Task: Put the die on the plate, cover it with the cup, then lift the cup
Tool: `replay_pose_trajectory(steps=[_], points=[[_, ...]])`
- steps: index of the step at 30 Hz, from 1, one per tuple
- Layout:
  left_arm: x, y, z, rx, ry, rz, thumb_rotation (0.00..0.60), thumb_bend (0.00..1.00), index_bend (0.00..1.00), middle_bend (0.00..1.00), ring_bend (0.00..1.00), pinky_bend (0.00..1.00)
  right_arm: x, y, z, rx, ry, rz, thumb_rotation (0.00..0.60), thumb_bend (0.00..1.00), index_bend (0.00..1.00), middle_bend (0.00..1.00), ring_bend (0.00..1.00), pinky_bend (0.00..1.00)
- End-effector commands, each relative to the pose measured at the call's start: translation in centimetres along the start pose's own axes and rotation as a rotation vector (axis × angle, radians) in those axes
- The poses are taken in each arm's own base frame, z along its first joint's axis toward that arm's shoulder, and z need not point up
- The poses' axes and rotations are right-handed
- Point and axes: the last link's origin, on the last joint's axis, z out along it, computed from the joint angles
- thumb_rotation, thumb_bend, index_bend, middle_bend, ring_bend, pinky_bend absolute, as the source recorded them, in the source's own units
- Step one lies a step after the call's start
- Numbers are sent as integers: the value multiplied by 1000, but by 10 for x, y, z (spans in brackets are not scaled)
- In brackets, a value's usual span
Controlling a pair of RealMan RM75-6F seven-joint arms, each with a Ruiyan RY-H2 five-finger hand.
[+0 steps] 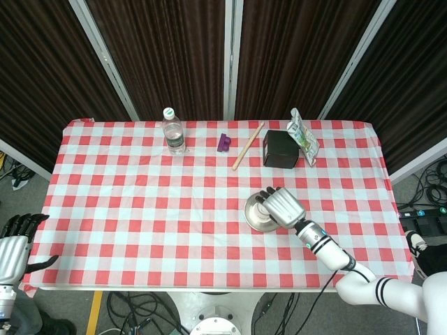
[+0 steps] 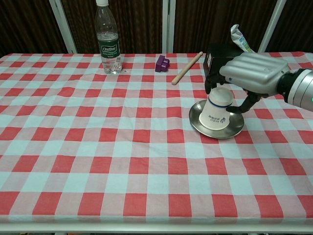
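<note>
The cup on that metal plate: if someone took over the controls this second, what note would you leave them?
Right hand grips the upturned cup, which sits slightly tilted on the plate.
Left hand is open, off the table's near left corner.
The die is not visible; presumably it is under the cup.
Done, it seems: die on the plate, cup over it.
Left: lift the cup.

Checked table bears plate, bottle (upright), box.
</note>
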Motion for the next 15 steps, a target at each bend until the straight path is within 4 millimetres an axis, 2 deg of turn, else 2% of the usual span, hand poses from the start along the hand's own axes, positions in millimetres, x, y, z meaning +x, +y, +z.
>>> replay_pose_trajectory(steps=[1, 6, 12, 15], points=[[0, 1, 0, -6, -1, 1, 600, 75, 190, 172, 105, 94, 0, 2, 0, -3, 5, 0, 600, 319, 510, 442, 321, 560], [0, 0, -1, 0, 2, -2, 600, 74, 190, 172, 105, 94, 0, 17, 8, -70, 17, -24, 600, 319, 510, 440, 320, 530], [-1, 0, 0, 0, -3, 0, 600, 75, 190, 172, 105, 94, -2, -8, -5, 35, 4, 15, 600, 319, 510, 441, 320, 533], [-1, 1, 1, -6, -4, 1, 600, 75, 190, 172, 105, 94, -1, -5, -3, 28, 13, -10, 600, 319, 510, 440, 319, 533]])
